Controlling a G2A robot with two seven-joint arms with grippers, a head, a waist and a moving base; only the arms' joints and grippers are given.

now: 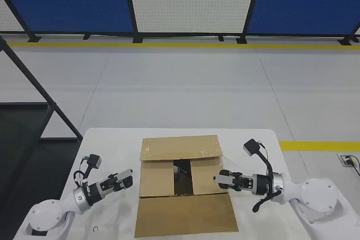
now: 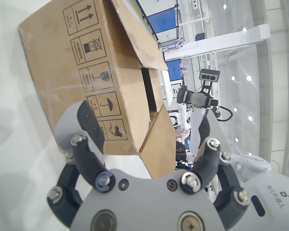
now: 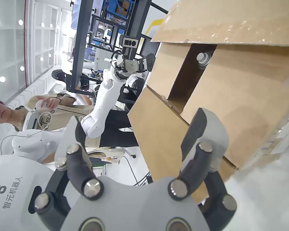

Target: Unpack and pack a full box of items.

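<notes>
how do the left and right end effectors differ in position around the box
The left end effector stands clear of the box, over the table; the right end effector overlaps the box's side flap. The left faces the printed side wall, the right the top flaps. Both are open and empty.

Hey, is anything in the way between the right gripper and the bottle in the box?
Yes. The inner flaps lie nearly flat over the box, leaving only a narrow gap where the bottle's cap shows. The open right gripper sits at the nearer flap.
</notes>
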